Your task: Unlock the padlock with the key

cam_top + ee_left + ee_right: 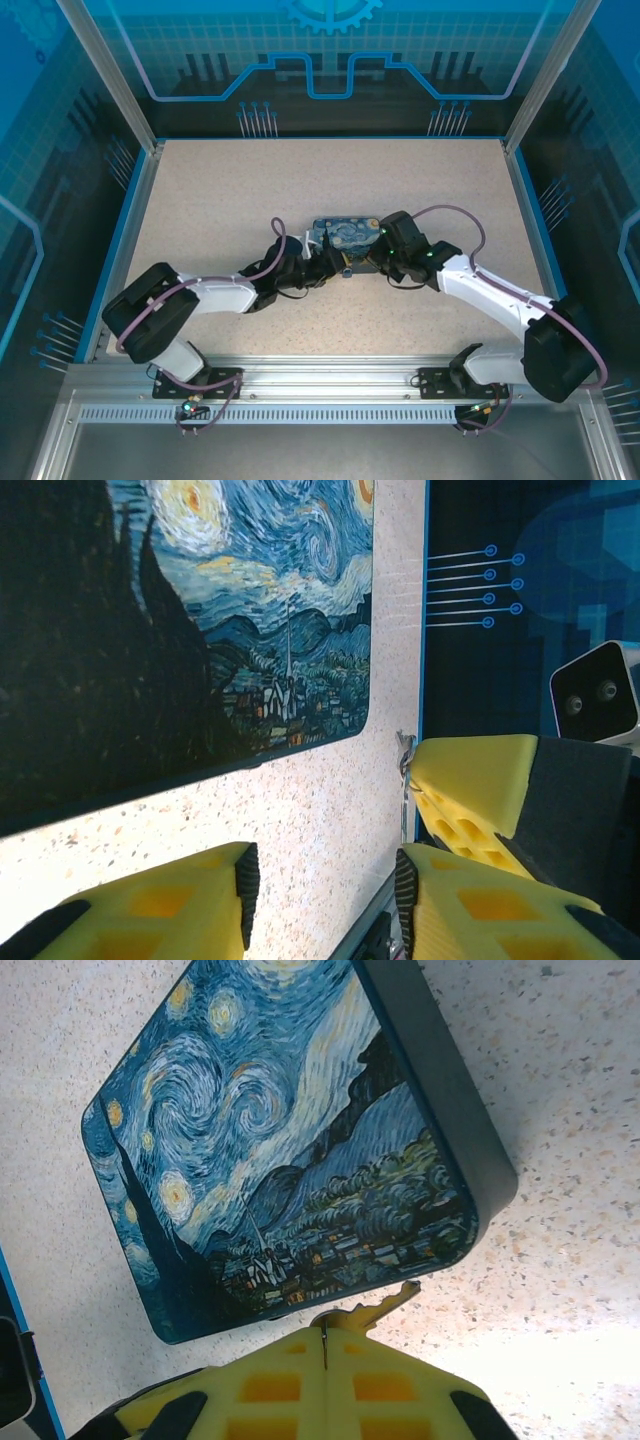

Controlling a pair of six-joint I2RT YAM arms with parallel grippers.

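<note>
A box (pixel 345 230) with a swirling blue-and-yellow painting on its lid is being used here as the landmark. It is lying flat near the middle of the speckled tabletop (pixel 220 200).

The right tool (pixel 323 1345) is being held just off the box's near right corner, with its yellow fingers (pixel 400 1385) pressed together. A brass key (pixel 368 1310) is being pinched between them. The toothed end of the key is being pointed at the box's near edge and is sitting just beside that edge. Whether it is touching the box cannot be told.

The left tool (pixel 322 880) is being held low over the tabletop just off the middle of the box's near edge, opposite the right tool. Its two yellow fingers (pixel 170 905) are being kept apart, and bare tabletop is being left open to view between them. A dark metal piece (pixel 368 935) is showing at the bottom of that gap, close against one finger. Whether it is the padlock, and whether the fingers are touching it, cannot be told.

In the left wrist view the right tool is being seen just beyond the left fingers, to the side of the box's corner, with a thin sliver of metal sticking out at its tip. In the top view both tools are being kept close together along the box's near edge.
</note>
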